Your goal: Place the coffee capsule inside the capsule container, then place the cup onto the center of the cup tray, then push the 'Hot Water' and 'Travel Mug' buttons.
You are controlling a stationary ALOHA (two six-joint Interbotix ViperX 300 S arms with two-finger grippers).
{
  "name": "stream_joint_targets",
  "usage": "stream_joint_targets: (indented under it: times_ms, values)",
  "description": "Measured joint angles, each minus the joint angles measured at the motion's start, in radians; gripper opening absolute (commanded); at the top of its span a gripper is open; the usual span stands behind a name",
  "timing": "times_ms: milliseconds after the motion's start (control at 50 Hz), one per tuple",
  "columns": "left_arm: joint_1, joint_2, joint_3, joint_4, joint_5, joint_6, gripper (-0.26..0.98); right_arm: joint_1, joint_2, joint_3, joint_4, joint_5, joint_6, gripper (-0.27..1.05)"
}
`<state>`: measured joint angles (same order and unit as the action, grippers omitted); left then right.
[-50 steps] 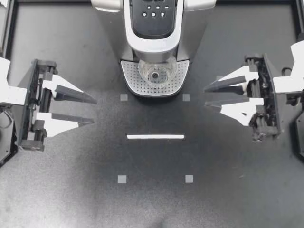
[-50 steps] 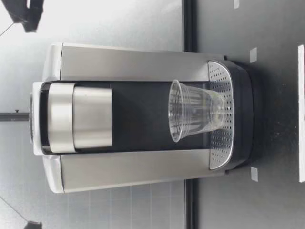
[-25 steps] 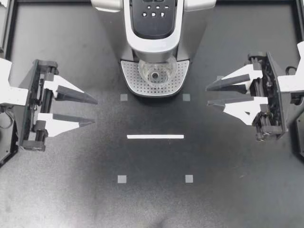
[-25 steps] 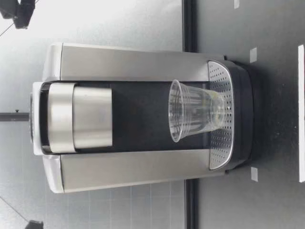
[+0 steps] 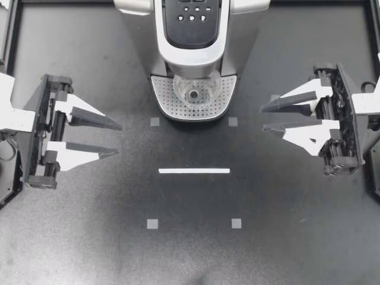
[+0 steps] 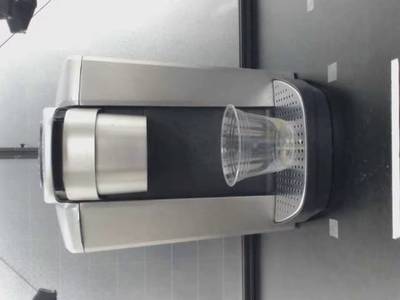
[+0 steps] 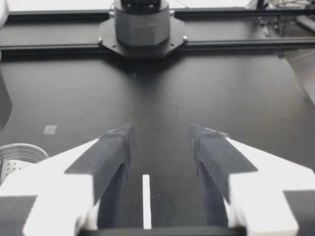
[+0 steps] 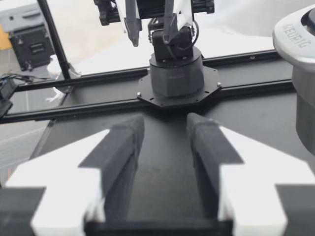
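Observation:
A clear plastic cup point(image 5: 193, 92) stands upright on the perforated cup tray point(image 5: 163, 95) of the silver coffee machine point(image 5: 243, 35); the low view shows the cup point(image 6: 256, 145) under the closed brew head point(image 6: 103, 154). The button panel point(image 5: 191, 18) faces up. No capsule shows in any view. My left gripper point(image 5: 119, 139) hovers open and empty well to the left of the machine. My right gripper point(image 5: 262, 119) is open and empty to the machine's right. Each wrist view shows bare table between the fingers point(image 7: 115, 152) point(image 8: 123, 147).
A white tape strip point(image 5: 194, 171) and small grey square markers point(image 5: 152, 224) lie on the black table in front of the machine. The black frame rail point(image 5: 12, 35) borders the table. Each wrist view shows the opposite arm's base point(image 7: 142, 22) point(image 8: 174, 78).
My right gripper has drawn back a little toward the table's right side. The left gripper and the cup have not moved.

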<state>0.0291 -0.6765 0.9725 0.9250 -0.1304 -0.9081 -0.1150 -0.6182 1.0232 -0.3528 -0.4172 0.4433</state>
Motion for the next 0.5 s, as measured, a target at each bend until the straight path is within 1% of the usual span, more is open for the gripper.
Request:
stream_joint_targets:
  times_ms: [500]
  values:
    - [0.000,0.000,0.000,0.000,-0.003,0.000,0.42,0.000,0.000,0.009,0.000,0.000,0.000,0.48]
